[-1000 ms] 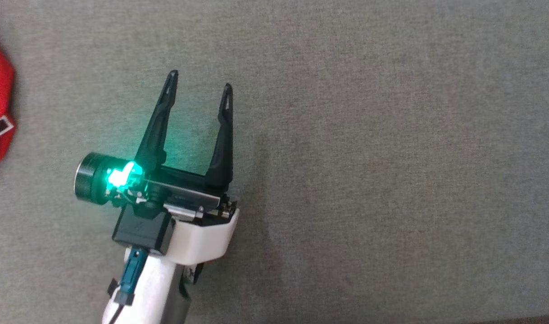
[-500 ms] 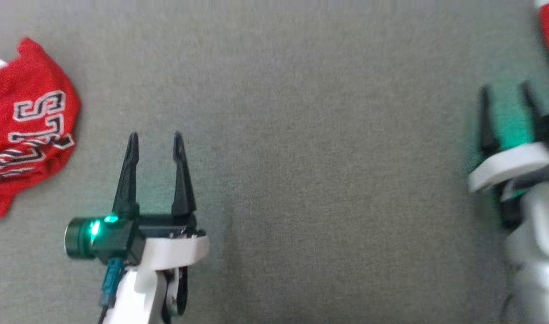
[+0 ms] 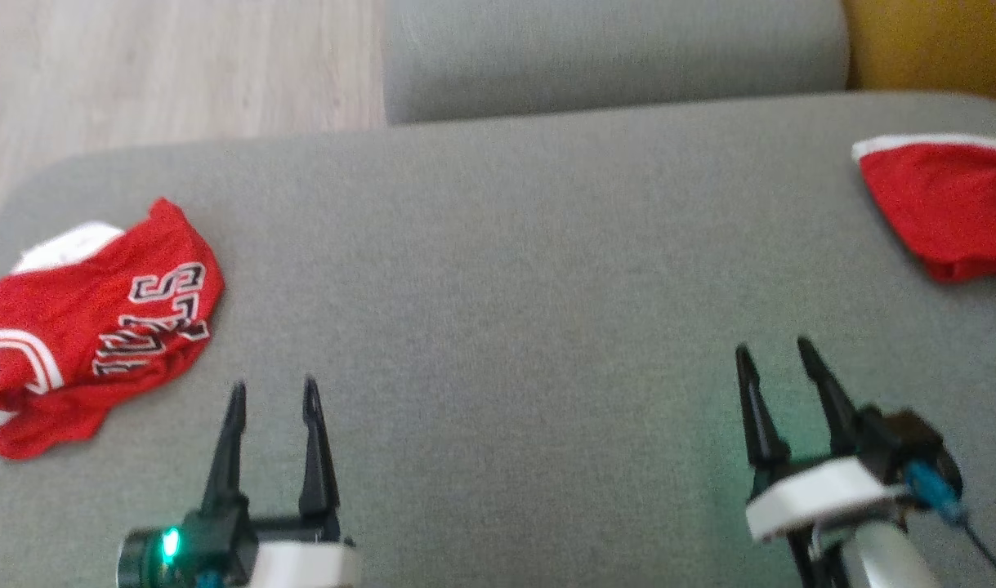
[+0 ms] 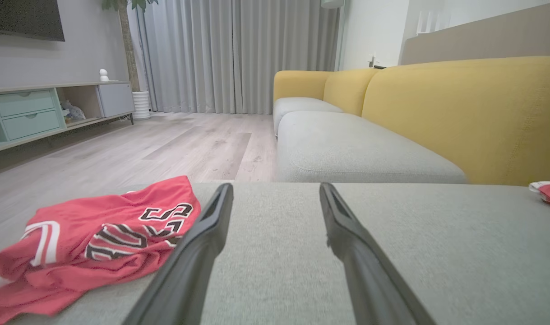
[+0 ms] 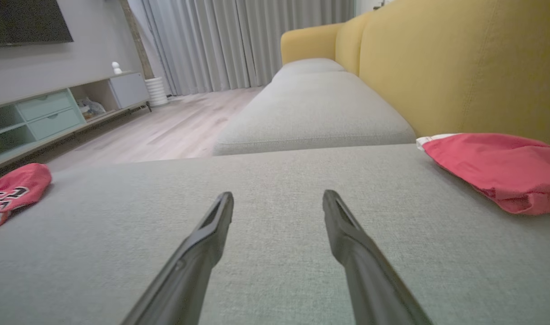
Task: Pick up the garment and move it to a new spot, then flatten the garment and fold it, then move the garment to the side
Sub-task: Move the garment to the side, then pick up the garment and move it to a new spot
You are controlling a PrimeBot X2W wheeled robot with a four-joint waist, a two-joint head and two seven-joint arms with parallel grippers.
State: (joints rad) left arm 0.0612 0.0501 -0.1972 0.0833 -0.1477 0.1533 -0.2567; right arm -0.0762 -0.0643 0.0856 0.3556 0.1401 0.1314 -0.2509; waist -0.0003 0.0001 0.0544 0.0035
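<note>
1. Work surface – a grey sofa seat (image 3: 506, 245) carries everything. A second grey seat (image 3: 612, 57) adjoins it on the far side, a yellow backrest (image 4: 459, 113) runs along the right, and a pale wooden floor (image 3: 138, 65) lies to the far left.
2. Lettered red garment (image 3: 97, 327) – lies crumpled on the left part of the seat, close to its left edge. Black-and-white lettering and white trim face up. It rests on the fabric and nothing grips it.
3. Plain red garment (image 3: 947, 204) – lies at the far right of the seat, just in front of the backrest. It is a compact bundle with a white edge on its far side. The two garments are well apart, with bare grey seat between them.
4. Left gripper (image 3: 274, 385) – at the near left, pointing toward the far side. Its fingers (image 3: 228, 457) stand wide apart with nothing between them. The lettered red garment is to the left of the fingertips and slightly farther away, near but not touching.
5. Right gripper (image 3: 774, 348) – at the near right, angled slightly leftward. Its fingers (image 3: 759, 416) are likewise spread wide and empty – grey seat shows in the gap. The plain red garment is farther away and to the right, clear of the fingertips.
6. Green light from the gripper housings tints the seat fabric around both sets of fingers.
</note>
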